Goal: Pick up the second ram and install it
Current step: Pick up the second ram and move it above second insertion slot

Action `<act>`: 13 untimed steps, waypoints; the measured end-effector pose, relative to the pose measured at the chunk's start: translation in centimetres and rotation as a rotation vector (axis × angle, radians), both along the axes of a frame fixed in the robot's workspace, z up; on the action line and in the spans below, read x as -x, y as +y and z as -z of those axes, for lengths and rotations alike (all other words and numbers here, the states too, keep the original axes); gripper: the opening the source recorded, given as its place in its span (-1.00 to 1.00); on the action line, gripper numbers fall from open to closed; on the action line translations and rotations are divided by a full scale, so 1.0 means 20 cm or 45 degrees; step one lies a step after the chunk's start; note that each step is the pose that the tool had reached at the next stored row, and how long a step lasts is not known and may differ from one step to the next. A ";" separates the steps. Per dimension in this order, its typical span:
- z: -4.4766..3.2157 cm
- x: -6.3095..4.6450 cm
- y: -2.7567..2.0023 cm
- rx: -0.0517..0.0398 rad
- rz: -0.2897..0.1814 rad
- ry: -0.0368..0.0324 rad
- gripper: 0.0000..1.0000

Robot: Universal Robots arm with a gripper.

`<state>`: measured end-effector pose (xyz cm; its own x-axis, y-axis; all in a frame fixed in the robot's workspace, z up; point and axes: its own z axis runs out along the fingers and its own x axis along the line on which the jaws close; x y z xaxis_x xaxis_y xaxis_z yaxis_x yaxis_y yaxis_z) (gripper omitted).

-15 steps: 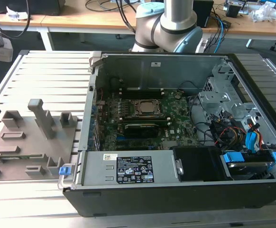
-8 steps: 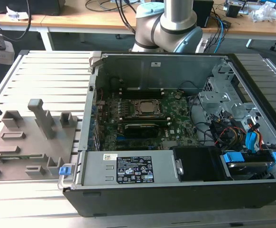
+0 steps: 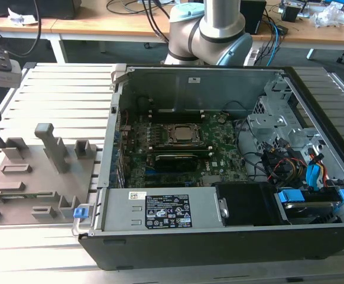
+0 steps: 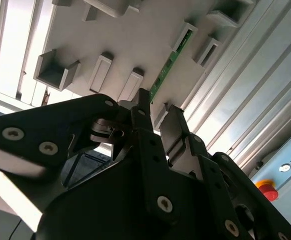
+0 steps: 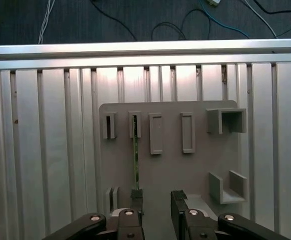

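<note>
1. The claw hangs close over the grey holder plate, fingers spread apart and gripping nothing.
2. The second ram stands on edge in 1 of the plate's narrow slots, with 1 end right by 1 finger in both wrist views.
3. The plate sits on the ribbed aluminium table.
4. Off at the exterior view's right, the open PC case holds the motherboard.
</note>
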<state>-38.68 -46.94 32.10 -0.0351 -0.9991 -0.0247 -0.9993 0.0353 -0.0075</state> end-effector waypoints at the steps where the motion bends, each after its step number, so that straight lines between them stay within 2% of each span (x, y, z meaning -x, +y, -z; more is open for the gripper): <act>1: 0.004 0.00 0.000 0.000 0.000 0.0001 -0.28; 7: 0.031 0.00 0.000 0.000 0.000 0.0000 -0.28; 13: 0.076 0.00 0.000 0.000 0.000 0.0000 -0.28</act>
